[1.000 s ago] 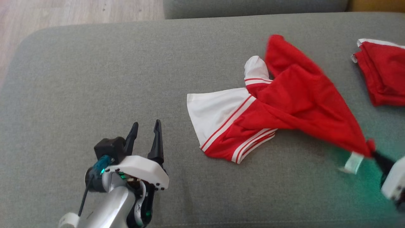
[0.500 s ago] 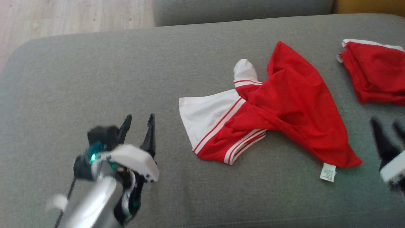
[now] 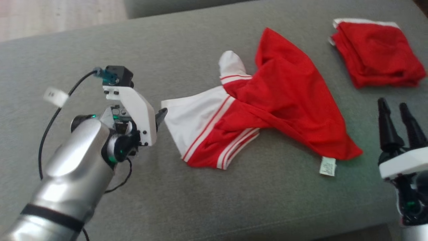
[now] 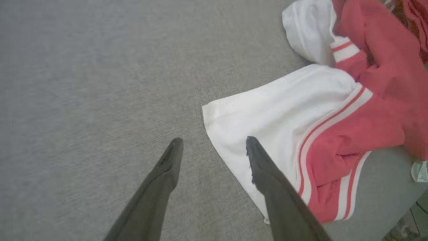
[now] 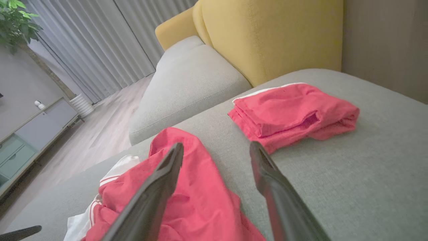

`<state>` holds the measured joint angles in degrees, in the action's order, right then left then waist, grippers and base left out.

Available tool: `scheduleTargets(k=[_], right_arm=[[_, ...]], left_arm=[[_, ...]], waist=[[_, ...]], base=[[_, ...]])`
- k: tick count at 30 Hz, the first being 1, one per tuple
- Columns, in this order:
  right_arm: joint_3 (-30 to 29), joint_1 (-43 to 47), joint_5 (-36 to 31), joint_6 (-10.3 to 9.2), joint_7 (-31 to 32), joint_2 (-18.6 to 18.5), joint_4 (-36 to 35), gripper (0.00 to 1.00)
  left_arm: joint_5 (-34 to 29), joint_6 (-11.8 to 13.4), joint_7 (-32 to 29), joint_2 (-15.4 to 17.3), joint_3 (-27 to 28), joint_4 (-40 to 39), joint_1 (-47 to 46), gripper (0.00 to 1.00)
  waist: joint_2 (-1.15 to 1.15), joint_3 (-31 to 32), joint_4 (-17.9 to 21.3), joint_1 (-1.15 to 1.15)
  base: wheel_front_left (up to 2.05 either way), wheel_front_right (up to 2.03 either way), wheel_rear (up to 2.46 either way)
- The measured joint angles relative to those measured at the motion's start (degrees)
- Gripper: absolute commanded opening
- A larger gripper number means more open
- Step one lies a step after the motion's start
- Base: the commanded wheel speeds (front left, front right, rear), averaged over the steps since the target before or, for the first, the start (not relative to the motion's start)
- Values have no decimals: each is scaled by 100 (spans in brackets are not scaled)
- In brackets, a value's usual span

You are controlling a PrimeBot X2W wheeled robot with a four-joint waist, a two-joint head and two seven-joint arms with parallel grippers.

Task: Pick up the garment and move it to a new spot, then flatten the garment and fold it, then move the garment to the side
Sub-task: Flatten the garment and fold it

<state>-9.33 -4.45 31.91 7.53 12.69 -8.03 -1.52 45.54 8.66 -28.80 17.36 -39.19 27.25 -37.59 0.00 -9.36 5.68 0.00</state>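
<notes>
The garment (image 3: 267, 110), red with white panels and stripes, lies crumpled on the grey sofa cushion (image 3: 100, 40) in the middle of the head view. My left gripper (image 3: 159, 117) is at its white left edge, mostly hidden behind its white mount. In the left wrist view that gripper (image 4: 214, 143) is open, one finger over the white hem of the garment (image 4: 284, 113), the other over bare cushion. My right gripper (image 3: 393, 104) stands open and empty right of the garment, clear of its red corner. The right wrist view shows this gripper (image 5: 216, 146) open beside the garment (image 5: 197, 197).
A second red garment (image 3: 378, 53) lies folded at the cushion's far right, also seen as a folded pile (image 5: 294, 113). A white label (image 3: 327, 166) hangs from the crumpled garment's near corner. Beyond are a yellow backrest (image 5: 267, 33), another grey cushion (image 5: 187, 87) and wood floor (image 3: 50, 16).
My right gripper opened and let go of the garment's red corner, which dropped onto the cushion, then drew back right. My left arm swung to the garment's white edge. The camera shifted.
</notes>
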Motion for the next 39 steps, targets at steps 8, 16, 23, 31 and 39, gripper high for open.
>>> scheduleTargets(k=[8,16,23,31,39], right_arm=[[327,-346,220,0,-308,-75,426,100],[457,-436,345,0,-471,-171,679,100],[528,-441,378,0,-472,-202,821,100],[544,-443,389,0,-515,-237,926,100],[486,-438,330,0,-513,-288,946,100]], left_arm=[[124,-482,-389,-320,-115,1352,-786,100],[25,-622,-335,-444,-244,2413,-1215,100],[34,-893,-336,-533,-267,3005,-1451,0],[60,-1159,355,-555,-185,3225,-1581,0],[354,-1517,717,-521,94,2948,-2197,0]], waist=[[0,-277,421,1],[0,-365,619,0],[0,-370,603,0],[0,-223,539,0],[0,-40,397,0]], base=[[0,0,0],[0,0,0],[0,0,0],[0,0,0],[0,0,0]])
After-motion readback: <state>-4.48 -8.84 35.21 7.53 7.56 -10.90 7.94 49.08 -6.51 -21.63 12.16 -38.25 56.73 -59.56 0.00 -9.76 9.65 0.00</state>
